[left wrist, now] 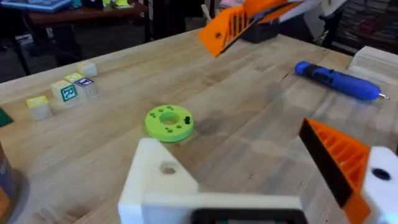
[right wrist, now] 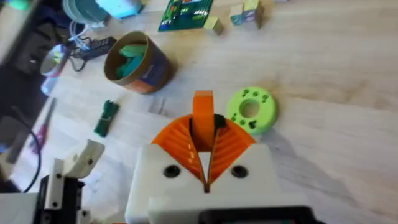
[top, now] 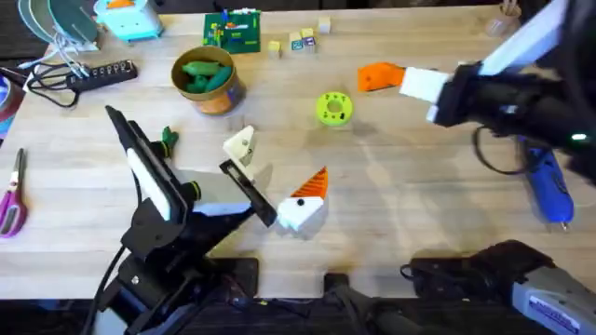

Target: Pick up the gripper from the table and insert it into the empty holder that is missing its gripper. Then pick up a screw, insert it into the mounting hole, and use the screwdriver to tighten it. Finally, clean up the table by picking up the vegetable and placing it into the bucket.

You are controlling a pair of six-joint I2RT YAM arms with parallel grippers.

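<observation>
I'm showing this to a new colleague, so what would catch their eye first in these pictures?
The right pincer hangs above the table near a green disc, shut on an orange pad. The left pincer is open near the front, one finger orange-padded, the other a bare white finger. A blue screwdriver lies at the right, and a bucket holding green pieces stands at the back left.

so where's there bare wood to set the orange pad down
Best is the open wooden table between the yellow-green ring disc and the fat blue screwdriver, in front of the right gripper. It is crowded near the tan bucket, small wooden blocks and left gripper.
</observation>
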